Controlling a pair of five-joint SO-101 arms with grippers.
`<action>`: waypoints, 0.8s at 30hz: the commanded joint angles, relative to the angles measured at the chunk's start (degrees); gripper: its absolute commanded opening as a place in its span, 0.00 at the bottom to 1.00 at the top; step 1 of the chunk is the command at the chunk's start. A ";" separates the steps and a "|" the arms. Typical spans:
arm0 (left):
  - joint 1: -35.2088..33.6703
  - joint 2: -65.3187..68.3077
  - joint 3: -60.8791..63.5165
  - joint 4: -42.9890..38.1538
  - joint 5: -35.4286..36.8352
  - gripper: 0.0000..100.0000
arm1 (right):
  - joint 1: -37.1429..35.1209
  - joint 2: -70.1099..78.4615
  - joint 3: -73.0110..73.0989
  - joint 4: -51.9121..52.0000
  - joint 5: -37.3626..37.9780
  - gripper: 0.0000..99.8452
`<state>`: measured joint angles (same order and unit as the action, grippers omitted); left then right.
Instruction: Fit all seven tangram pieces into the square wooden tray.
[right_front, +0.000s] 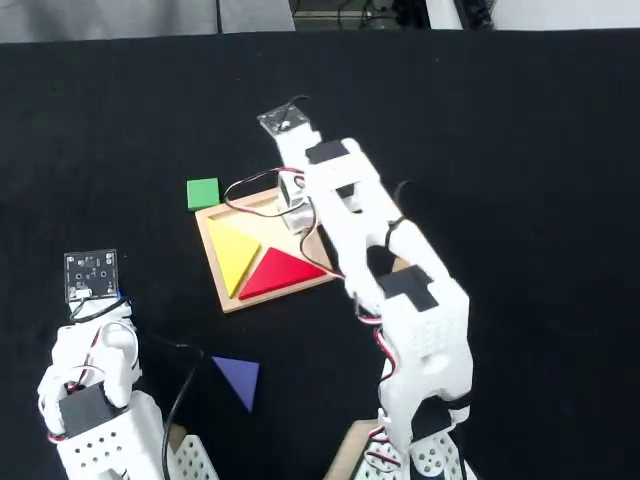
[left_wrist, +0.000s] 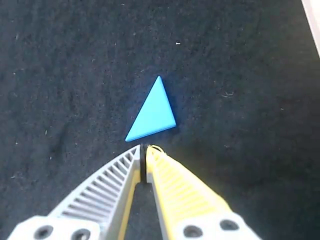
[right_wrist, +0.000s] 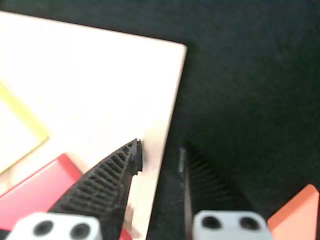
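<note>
While right gripper (right_wrist: 160, 152) hung open, empty, astride tray (right_wrist: 100, 75) edge | left gripper (left_wrist: 145, 149) closed, empty, beside blue triangle (left_wrist: 152, 112) on bench (left_wrist: 60, 75) | judged best: close on tray edge already between the fingers.

Smooth pale wooden tray (right_wrist: 100, 90), matt, lint-flecked black cloth (left_wrist: 75, 75)

The pale wooden square tray (right_front: 213, 265) holds a yellow triangle (right_front: 232, 255) and red triangle (right_front: 283, 272). A green square (right_front: 203, 193) and blue triangle (right_front: 240, 378) lie on black cloth (right_front: 520, 150).
</note>
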<state>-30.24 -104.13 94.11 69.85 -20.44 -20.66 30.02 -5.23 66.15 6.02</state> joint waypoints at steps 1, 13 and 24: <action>0.75 -0.35 -0.40 0.35 -0.44 0.03 | 1.49 -0.22 -2.86 0.44 -0.44 0.08; 0.75 -0.35 -0.31 0.18 -0.44 0.03 | 3.25 -0.57 3.03 3.34 1.05 0.01; 0.75 -0.35 -0.22 0.00 -0.44 0.03 | 8.26 -10.33 16.13 1.58 -6.95 0.01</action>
<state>-30.24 -104.13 94.11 69.85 -20.53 -15.12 26.86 3.03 68.26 2.15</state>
